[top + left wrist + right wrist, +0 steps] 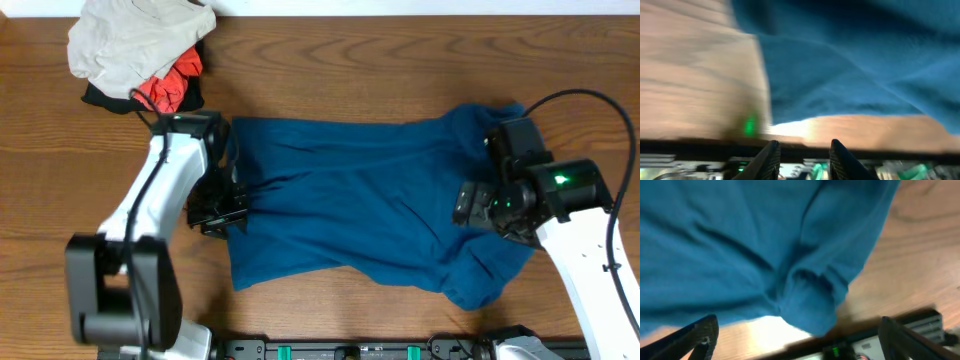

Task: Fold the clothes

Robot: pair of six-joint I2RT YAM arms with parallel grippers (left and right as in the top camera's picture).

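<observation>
The clothes are one large teal-blue shirt [370, 200] lying spread on the wooden table, with a sleeve bunched at the lower right. My left gripper [218, 210] sits at the shirt's left edge. In the left wrist view its fingers [771, 155] stand apart with nothing between them, and the shirt [855, 65] lies beyond them on the wood. My right gripper [478, 205] hovers over the shirt's right side. In the right wrist view it [800, 325] is wide open, with the rumpled sleeve [810, 300] just beyond the jaws and not held.
A heap of other garments lies at the table's back left: pale beige-grey [135, 40] on top, orange-red [175, 88] and black beneath. A dark rail [350, 350] runs along the front edge. Bare wood [330, 60] shows behind the shirt.
</observation>
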